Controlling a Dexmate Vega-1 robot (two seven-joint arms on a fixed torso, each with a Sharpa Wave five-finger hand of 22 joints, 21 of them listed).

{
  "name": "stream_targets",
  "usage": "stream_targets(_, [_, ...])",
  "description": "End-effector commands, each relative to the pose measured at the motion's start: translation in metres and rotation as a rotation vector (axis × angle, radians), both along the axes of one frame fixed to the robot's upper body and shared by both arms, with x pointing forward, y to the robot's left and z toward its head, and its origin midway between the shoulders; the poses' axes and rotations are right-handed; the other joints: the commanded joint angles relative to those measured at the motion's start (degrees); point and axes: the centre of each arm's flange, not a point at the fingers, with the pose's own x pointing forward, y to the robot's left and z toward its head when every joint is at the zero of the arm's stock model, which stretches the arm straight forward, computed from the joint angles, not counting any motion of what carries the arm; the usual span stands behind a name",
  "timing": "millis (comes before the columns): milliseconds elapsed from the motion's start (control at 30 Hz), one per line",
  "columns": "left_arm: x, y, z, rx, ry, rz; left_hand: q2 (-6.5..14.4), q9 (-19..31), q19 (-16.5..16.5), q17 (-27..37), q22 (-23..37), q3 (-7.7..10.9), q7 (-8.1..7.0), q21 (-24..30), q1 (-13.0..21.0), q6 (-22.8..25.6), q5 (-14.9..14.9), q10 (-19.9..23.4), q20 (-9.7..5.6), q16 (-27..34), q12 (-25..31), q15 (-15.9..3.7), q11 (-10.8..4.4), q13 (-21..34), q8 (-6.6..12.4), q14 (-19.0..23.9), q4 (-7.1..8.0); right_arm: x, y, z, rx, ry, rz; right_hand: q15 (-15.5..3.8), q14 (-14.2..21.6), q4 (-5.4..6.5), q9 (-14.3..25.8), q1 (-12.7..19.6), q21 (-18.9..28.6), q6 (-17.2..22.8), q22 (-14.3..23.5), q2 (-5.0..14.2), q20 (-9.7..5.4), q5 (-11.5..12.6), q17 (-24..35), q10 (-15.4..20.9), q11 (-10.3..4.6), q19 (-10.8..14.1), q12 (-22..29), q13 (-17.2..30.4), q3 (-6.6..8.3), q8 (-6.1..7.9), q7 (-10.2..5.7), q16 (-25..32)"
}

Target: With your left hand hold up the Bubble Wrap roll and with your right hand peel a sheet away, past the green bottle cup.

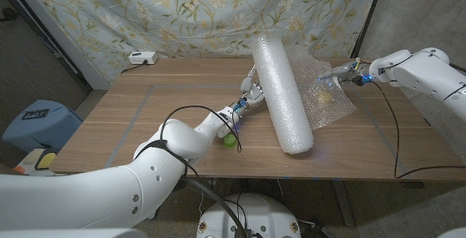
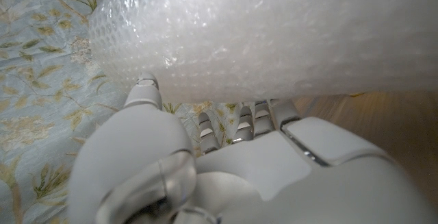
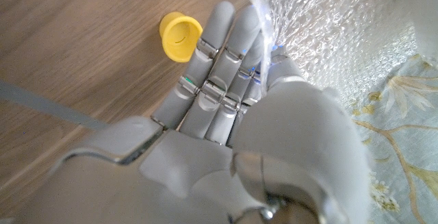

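The Bubble Wrap roll (image 1: 282, 96) leans tilted at the table's middle, near end down by the front edge. My left hand (image 1: 251, 92) is open at its left side, not gripping the roll (image 2: 274, 32). A loose sheet (image 1: 324, 85) spreads from the roll toward the right. My right hand (image 1: 333, 78) pinches the sheet's edge (image 3: 328, 25) between thumb and fingers (image 3: 219, 53). The green bottle cup (image 1: 230, 142) sits left of the roll, beside my left forearm near the front edge.
A yellow cup (image 1: 325, 97) lies on the table under the sheet, also seen past my right fingers as the yellow cup (image 3: 181, 36). A white box (image 1: 143, 58) sits at the far left edge. A black cable (image 1: 393, 136) trails from the right arm. A floral curtain (image 1: 204, 12) hangs behind.
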Motion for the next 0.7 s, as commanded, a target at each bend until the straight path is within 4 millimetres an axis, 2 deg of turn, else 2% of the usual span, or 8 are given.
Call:
stream_targets(33, [0.0013, -0.0002, 0.001, -0.022, 0.014, 0.011, -0.87, 0.14, -0.36, 0.09, 0.13, -0.01, -0.15, 0.15, 0.29, -1.13, -0.13, -0.4, 0.09, -0.14, 0.11, 0.29, 0.12, 0.07, -0.4, -0.66, -0.55, 0.0082, -0.0086, 0.0022, -0.011, 0.028, -0.034, 0.02, 0.66, -0.06, 0.09, 0.68, 0.57, -0.08, 0.17, 0.15, -2.06, 0.33, 0.12, 0.35, -0.33, -0.34, -0.3, 0.25, -0.35, 0.28, -0.22, -0.31])
stream_targets(433, [0.0002, 0.0016, 0.0016, -0.034, 0.006, 0.0, -0.69, 0.13, -1.24, 0.1, 0.09, 0.11, -0.2, -0.14, 0.28, -1.75, -0.13, -1.43, 0.13, -0.24, -0.17, 0.33, 0.11, 0.0, -0.26, -1.55, -0.4, 0.013, -0.0093, 0.0028, -0.009, 0.035, -0.044, 0.04, 0.74, -0.07, 0.11, 0.79, 1.15, -0.11, 0.11, 0.19, -2.06, 0.34, 0.36, 0.48, -0.35, -0.63, -0.42, 0.24, -0.45, 0.32, -0.15, -0.41])
stream_targets(500, [-0.0002, 0.0019, 0.0016, -0.039, 0.003, -0.003, -0.3, 0.12, -1.74, 0.14, 0.11, 0.19, -0.19, -0.25, 0.02, -2.38, -0.17, -1.64, 0.15, -0.19, -0.18, 0.36, 0.6, -0.01, -0.37, -1.88, -0.12, 0.0139, -0.0095, 0.0035, -0.007, 0.035, -0.046, 0.04, 0.73, -0.06, 0.11, 0.79, 1.21, -0.13, 0.1, 0.21, -2.06, 0.34, 0.34, 0.34, -0.36, -0.67, -0.37, 0.44, -0.46, 0.32, -0.19, -0.46])
stream_targets(700, [-0.0003, 0.0029, 0.0015, -0.044, 0.003, -0.005, 0.17, 0.15, -2.4, 0.15, 0.13, 0.35, -0.15, -0.35, -0.22, -1.69, -0.2, -1.94, 0.15, -0.21, -0.17, 0.36, 0.3, -0.03, 0.07, -2.46, 0.09, 0.0153, -0.0096, 0.0043, -0.005, 0.037, -0.052, 0.04, 0.75, -0.03, 0.12, 0.77, 1.48, -0.13, 0.08, 0.22, -2.05, 0.34, 0.38, 0.42, -0.33, -0.76, -0.44, 0.38, -0.54, 0.34, -0.37, -0.56])
